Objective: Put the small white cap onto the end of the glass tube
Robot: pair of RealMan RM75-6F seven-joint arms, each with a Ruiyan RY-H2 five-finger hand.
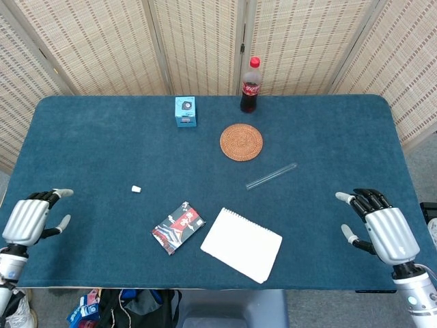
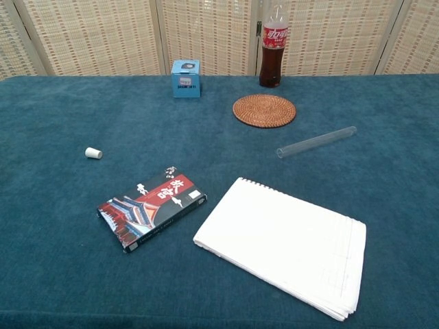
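Cap nearer L hand, tube nearer R, both hands empty w/ fingers apart
L hand (image 1: 29,217) sits well left of notebook (image 1: 241,244); R hand (image 1: 379,229) well right; white cap (image 1: 136,188) up-left of notebook; glass tube (image 1: 271,176) just beyond it, long axis slanting up-right

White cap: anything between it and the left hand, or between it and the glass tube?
Nothing visible blocks either path. Bare cloth lies between the left hand and the white cap. From the cap to the glass tube the straight line is also bare; the red-and-black pack and the notepad lie nearer the front edge.
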